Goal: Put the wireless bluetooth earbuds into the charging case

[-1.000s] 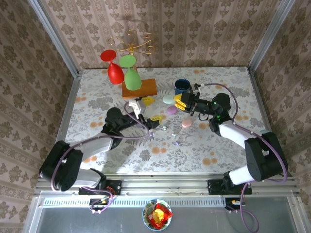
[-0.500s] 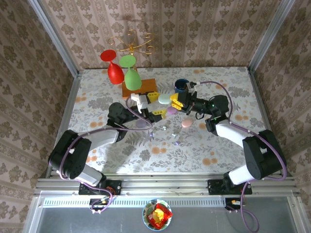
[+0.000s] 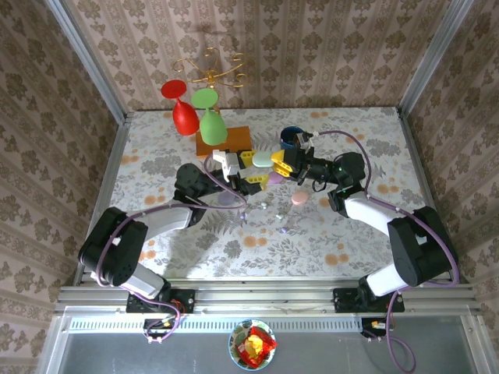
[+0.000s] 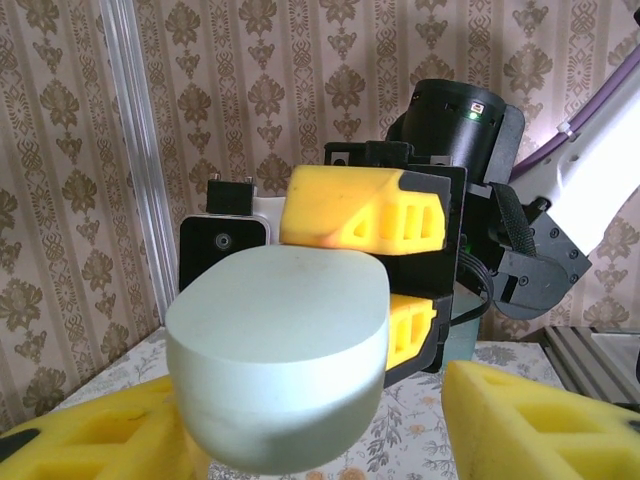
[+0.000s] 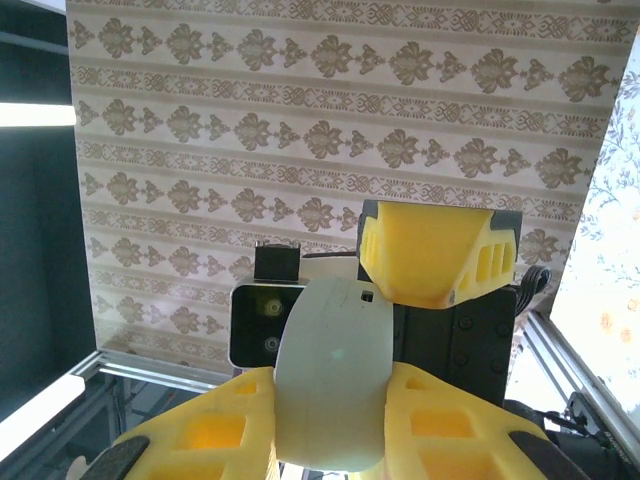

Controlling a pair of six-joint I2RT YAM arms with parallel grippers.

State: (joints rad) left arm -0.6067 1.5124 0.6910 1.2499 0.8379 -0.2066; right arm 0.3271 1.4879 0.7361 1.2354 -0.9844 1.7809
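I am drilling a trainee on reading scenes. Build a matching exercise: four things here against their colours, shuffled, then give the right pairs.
Things:
1. cup
2. block
3. case held in the right tool
4. leftmost goblet

Colours:
A. red
B. pale mint
C. dark blue
D. orange-brown

Pairs: 1-C, 2-D, 3-B, 4-A

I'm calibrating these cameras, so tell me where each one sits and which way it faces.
Top external: above, behind the bases, looking down at the table; both arms, left gripper and right gripper show.
Left wrist: faces the right gripper; own fingers below.
Right wrist: faces the left gripper; own fingers below.
Shared: the mint charging case.
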